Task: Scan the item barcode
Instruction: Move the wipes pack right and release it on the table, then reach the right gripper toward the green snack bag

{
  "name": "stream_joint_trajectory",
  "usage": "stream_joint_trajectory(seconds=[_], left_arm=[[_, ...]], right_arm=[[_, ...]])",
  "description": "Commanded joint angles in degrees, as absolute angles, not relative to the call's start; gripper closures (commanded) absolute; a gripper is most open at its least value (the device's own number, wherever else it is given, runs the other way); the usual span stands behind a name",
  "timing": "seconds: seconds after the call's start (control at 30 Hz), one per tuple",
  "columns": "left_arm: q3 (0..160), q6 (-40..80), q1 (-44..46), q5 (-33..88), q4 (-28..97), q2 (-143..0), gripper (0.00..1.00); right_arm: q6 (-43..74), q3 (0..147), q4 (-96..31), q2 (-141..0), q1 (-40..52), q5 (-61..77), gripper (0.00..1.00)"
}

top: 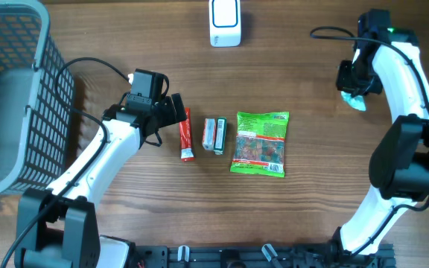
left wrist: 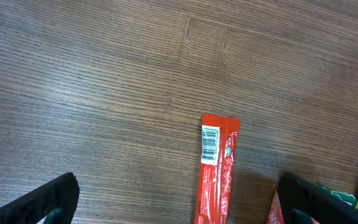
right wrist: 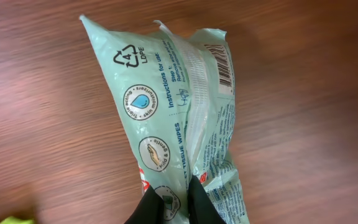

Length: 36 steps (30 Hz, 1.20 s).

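Plain wood surface (top: 125,30). The right tool (right wrist: 178,200) was pinched shut on one end of the wipes (right wrist: 179,112), barcode showing, far right and well apart from the scanner (top: 224,22), I'd guess ready to present it. The left tool (left wrist: 179,202) hung wide over the red stick (left wrist: 217,168).

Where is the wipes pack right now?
The wipes pack is pinched in the right hand, near the overhead view's right side, well right of the green snack bag.
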<state>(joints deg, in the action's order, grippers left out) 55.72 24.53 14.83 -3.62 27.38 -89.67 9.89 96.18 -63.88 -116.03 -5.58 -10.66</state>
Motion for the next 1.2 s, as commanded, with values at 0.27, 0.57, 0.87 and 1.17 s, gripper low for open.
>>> stream_joint_trajectory(seconds=[0.27, 0.57, 0.87, 1.17], left_arm=[[55.8, 24.4, 14.5, -4.1, 27.2, -89.1, 0.0], [55.8, 24.4, 14.5, -4.1, 27.2, -89.1, 0.0], [55.8, 24.4, 14.5, -4.1, 27.0, -89.1, 0.0], [55.8, 24.4, 14.4, -4.3, 26.5, -89.1, 0.0]], right_arm=[[9.1, 95.2, -64.8, -115.6, -5.0, -16.3, 0.01], [-0.1, 96.3, -70.3, -108.9, -4.9, 10.2, 0.01], [-9.0, 95.8, -73.5, -108.8, 0.6, 32.1, 0.49], [16.7, 91.1, -57.6, -108.9, 22.5, 17.5, 0.43]])
